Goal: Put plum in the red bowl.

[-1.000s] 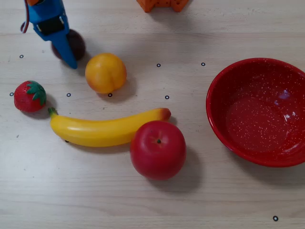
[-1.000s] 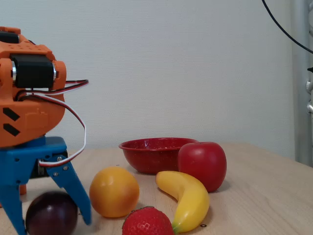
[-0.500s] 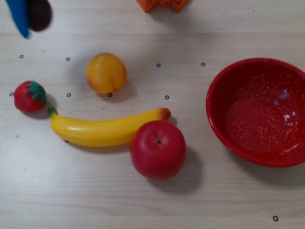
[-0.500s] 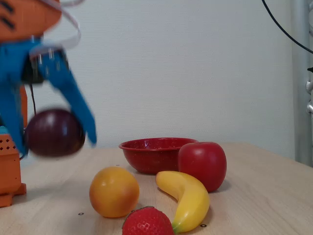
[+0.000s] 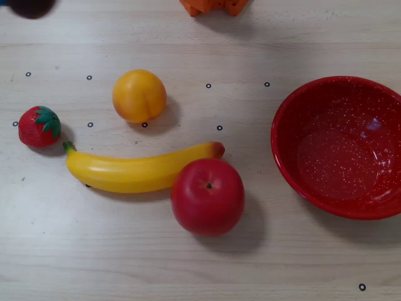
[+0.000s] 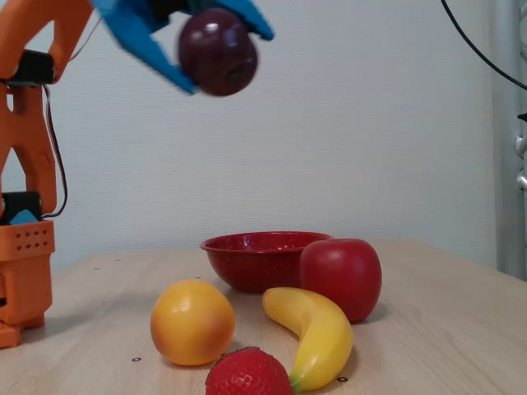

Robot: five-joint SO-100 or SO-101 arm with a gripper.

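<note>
gripper (image 6: 216, 51) clamping plum (image 6: 219, 52) high above table

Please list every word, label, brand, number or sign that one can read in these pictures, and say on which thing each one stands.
None: no readable word, number or brand stands on the plum, the red bowl, the gripper, the other fruits or the orange arm base.
Only small ring-shaped dots mark the table; they carry no text.

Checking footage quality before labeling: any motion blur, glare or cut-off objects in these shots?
Fixed view: the plum and claw are slightly motion-blurred, the table fruit sharp. Overhead view: the plum is cropped at the top edge, soft shadows lie beside the fruit, and glare spots mark the bowl.
</note>
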